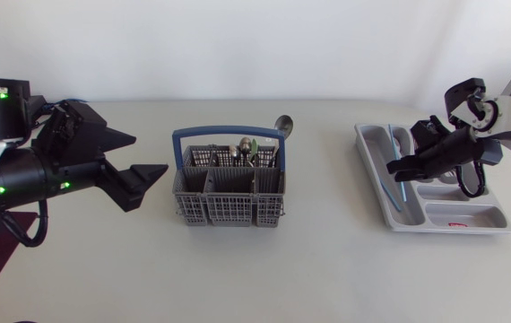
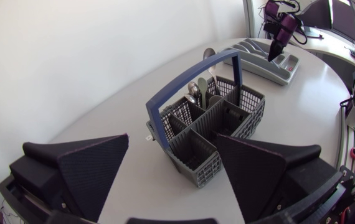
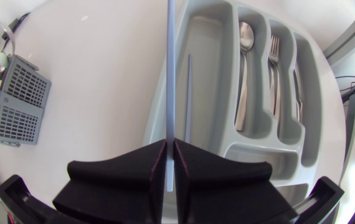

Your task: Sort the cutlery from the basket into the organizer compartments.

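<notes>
Right gripper (image 3: 170, 148) is clamped tight on a thin blue-grey utensil (image 3: 170, 74); can't tell what kind. It hangs over the organizer (image 3: 261, 163), with the utensil lined up along the long compartment on the basket side. A spoon (image 3: 245, 68) and a fork (image 3: 274, 68) each lie in their own slot. Left gripper (image 1: 148, 154) is wide open and empty, near the basket (image 1: 229, 193) but not touching it. More cutlery (image 1: 248, 151) stands in the basket's rear compartments.
</notes>
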